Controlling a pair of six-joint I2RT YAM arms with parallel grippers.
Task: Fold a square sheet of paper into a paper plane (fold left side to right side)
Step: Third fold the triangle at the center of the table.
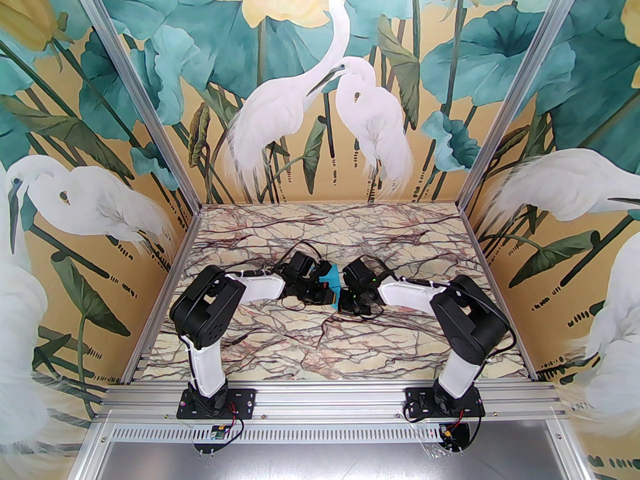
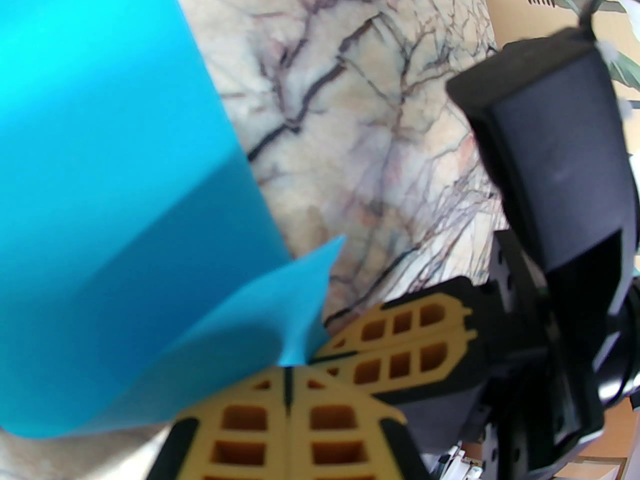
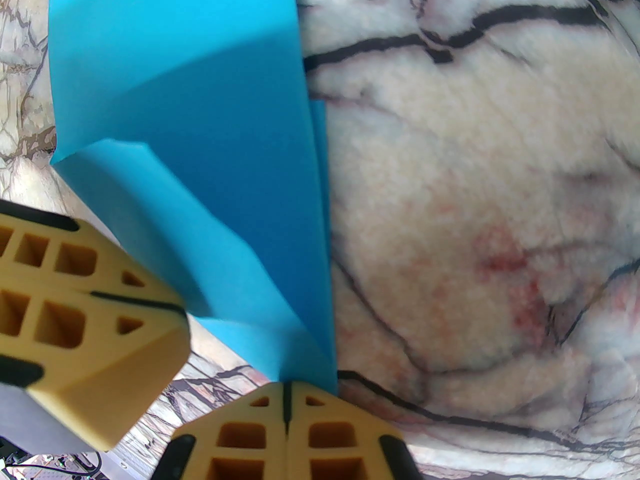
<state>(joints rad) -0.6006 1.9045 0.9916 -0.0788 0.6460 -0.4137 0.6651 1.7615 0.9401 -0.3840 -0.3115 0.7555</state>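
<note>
left hand [image 2: 288, 374]: fingers pressed together, pinching a corner of the square sheet of paper [image 2: 100, 193] | right hand [image 3: 287, 388]: fingers pressed together on the sheet's edge | sheet: bowed between both hands, just beside each | desk [image 1: 300, 338]: veined marble print | room: walls [image 1: 75, 278] painted with egrets, teal leaves; aluminium frame [image 1: 152, 113]

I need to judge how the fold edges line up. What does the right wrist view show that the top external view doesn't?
Right wrist view: the paper sheet close up, curled over, a thin strip of lower layer peeking past its edge, and the right gripper shut on its near corner. Top external view: left arm and right arm whole, elbows out, wrists meeting centrally. Shared: the sheet, the marble table, the left gripper.
</note>
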